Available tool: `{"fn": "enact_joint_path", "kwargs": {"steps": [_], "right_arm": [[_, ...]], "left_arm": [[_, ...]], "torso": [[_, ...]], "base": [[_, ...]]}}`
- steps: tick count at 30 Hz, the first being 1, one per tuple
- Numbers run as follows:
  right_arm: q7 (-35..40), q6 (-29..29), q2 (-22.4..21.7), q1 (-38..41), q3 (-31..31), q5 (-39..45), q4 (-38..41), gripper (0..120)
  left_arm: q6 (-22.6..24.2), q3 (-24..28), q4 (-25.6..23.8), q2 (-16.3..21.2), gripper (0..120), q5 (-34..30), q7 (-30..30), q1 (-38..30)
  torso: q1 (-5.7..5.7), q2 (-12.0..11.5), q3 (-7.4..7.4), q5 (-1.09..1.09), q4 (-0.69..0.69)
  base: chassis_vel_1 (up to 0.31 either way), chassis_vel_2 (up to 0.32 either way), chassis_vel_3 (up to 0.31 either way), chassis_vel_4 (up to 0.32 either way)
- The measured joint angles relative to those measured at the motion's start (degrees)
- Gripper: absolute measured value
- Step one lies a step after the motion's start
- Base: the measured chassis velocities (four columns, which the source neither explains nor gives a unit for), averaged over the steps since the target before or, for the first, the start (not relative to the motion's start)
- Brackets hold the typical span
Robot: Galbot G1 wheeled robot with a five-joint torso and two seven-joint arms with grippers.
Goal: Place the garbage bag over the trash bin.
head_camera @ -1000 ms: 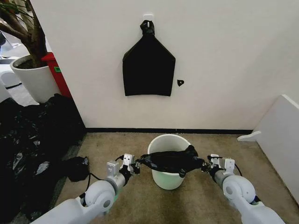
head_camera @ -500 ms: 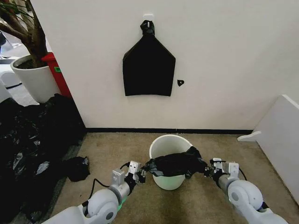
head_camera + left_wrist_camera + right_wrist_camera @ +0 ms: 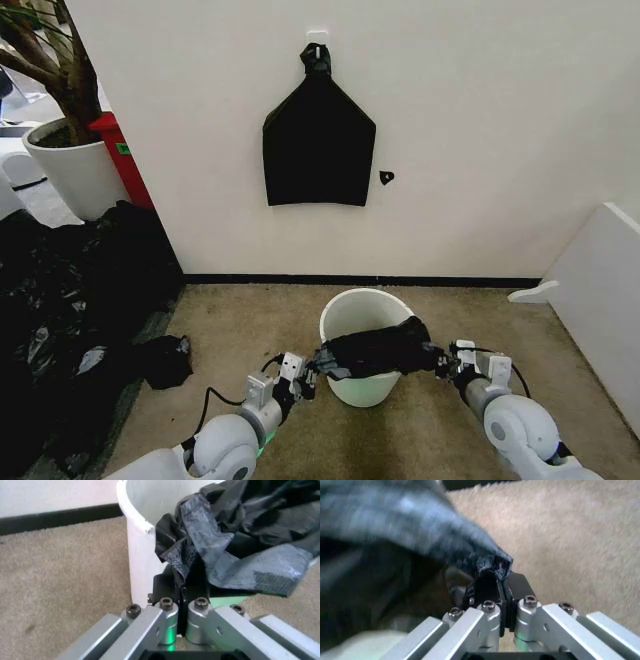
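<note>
the trash bin [image 3: 364, 345] stands on the carpet a little way out from the wall, and everything here is placed from it. the garbage bag [image 3: 377, 351] is stretched across the bin's near half, draped over the near rim and sagging down the front wall, while the far part of the opening stays uncovered. the left gripper [image 3: 311, 365] sits just beside the bin's left wall, low near the rim, its fingers pressed together on the bag's left corner; in the left wrist view the film [image 3: 235, 543] bunches up out of the closed fingertips [image 3: 181, 592], right against the bin's white side [image 3: 142, 551]. the right gripper [image 3: 443, 358] is just off the bin's right side, its fingers likewise clamped on the bag's right end; in the right wrist view a crumpled tip of the bag [image 3: 492, 562] pokes out from between the pads [image 3: 487, 587], and the rest of the film spreads away toward the bin.
</note>
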Motion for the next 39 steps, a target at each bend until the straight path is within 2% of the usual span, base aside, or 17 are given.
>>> {"fn": "enact_joint_path", "kwargs": {"steps": [6, 14, 23, 33, 39], "right_arm": [[-0.8, -1.7, 0.6, -1.2, -0.4, -0.8, -0.6, 0], [-2.3, -2.5, 1.3, -2.1, -0.2, -2.7, -3.2, 0], [-3.1, -1.7, 1.2, -2.0, 0.3, -3.2, -4.1, 0], [-6.8, 4.6, 2.0, 1.9, -2.4, -5.6, -10.3, 0], [-7.4, 7.9, 2.2, 3.3, -2.6, -6.5, -12.3, 0]], "left_arm": [[-0.4, 0.2, 0.2, 0.9, 0, 2.0, 0.7, 2.0], [-0.8, 1.8, 3.5, -0.7, 0, 3.8, 1.3, 1.3], [-2.3, 2.4, 5.8, -0.9, 0, 7.5, 2.9, 0.4], [-5.0, 1.7, 10.7, -2.6, 0, 10.0, 3.3, -0.9], [-5.3, 0.6, 10.9, -3.2, 0, 10.4, 3.2, -0.9]], "torso": [[0.0, 0.0, 0.0, 0.02, 0.01], [0.0, 0.0, 0.0, 0.0, 0.0], [0.0, 0.0, 0.0, 0.01, 0.0], [0.0, 0.0, 0.0, 0.0, 0.0], [0.0, 0.0, 0.0, 0.01, 0.0]], "base": [[0.0, 0.0, 0.0, 0.0], [0.0, 0.0, 0.0, 0.0], [0.0, 0.0, 0.0, 0.0], [0.0, 0.0, 0.0, 0.0], [0.0, 0.0, 0.0, 0.0]]}}
